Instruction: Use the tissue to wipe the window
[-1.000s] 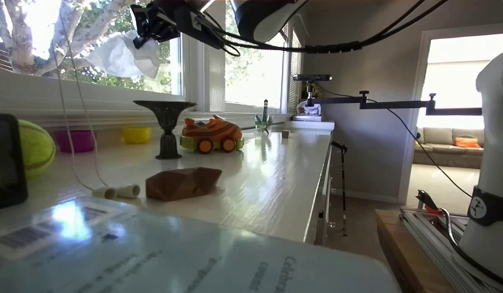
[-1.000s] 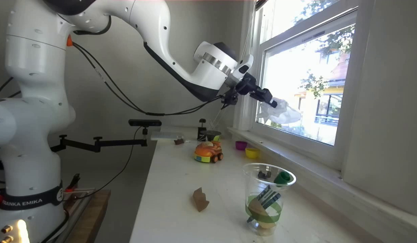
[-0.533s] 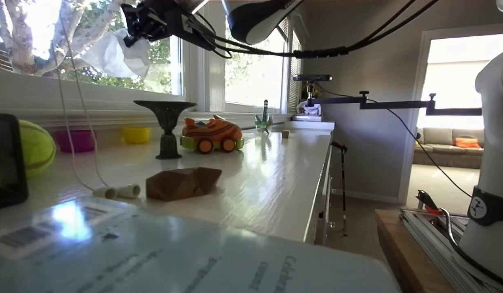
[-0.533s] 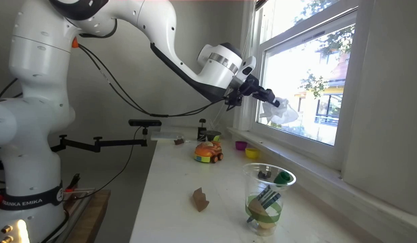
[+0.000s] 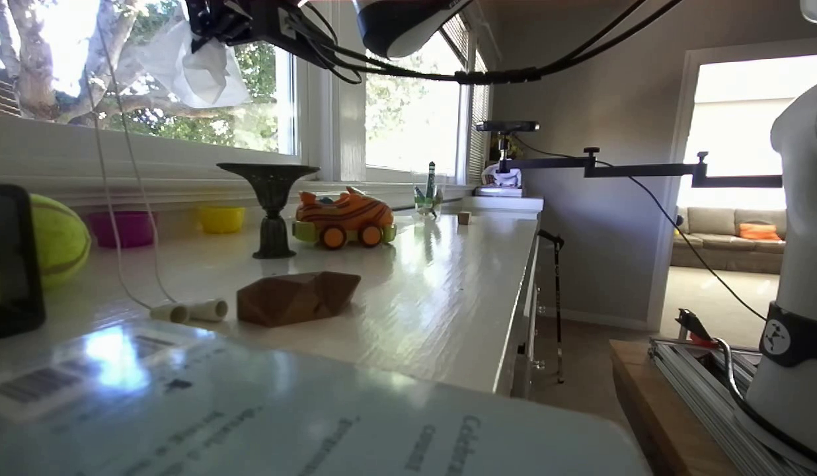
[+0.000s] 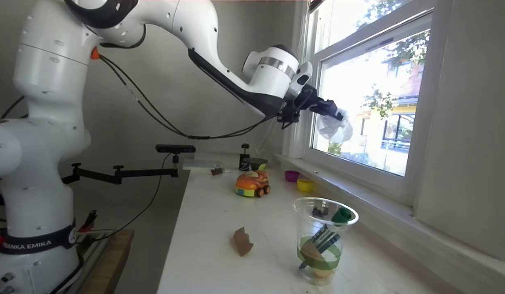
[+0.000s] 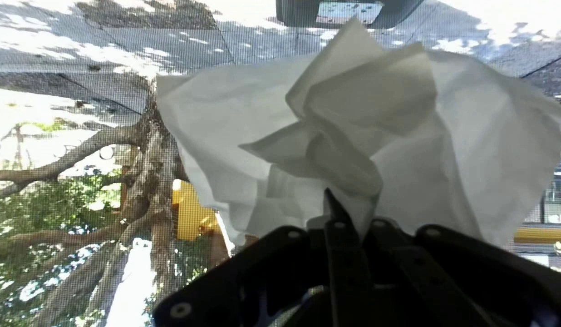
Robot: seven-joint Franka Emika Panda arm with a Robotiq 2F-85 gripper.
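So I'm pinching the tissue (image 7: 371, 122) with the gripper (image 7: 356, 223), its fingers (image 7: 348, 268) squeezing together on the paper, and it's hanging in front of the lower part of the window (image 6: 379, 102); honestly, I'm failing to tell whether it's touching the glass. What's worrying me: it's fanning out loose past the tips, so if I'm pressing too hard it could be folding aside and leaving bare fingertips scraping the window; too soft and I'm only wafting air. Dragging it into the window frame could be tugging it free too. Headcount: I'm seeing one tissue and one gripper at the window, and on the counter (image 5: 435, 304) running below the window I'm counting one orange toy truck (image 5: 346, 218), one purple cup (image 5: 132, 230), one yellow cup (image 5: 221, 221), one clear cup (image 6: 345, 233), two brown lumps (image 5: 296, 301), one dark goblet (image 5: 273, 192) and one yellow-green ball (image 5: 63, 241).
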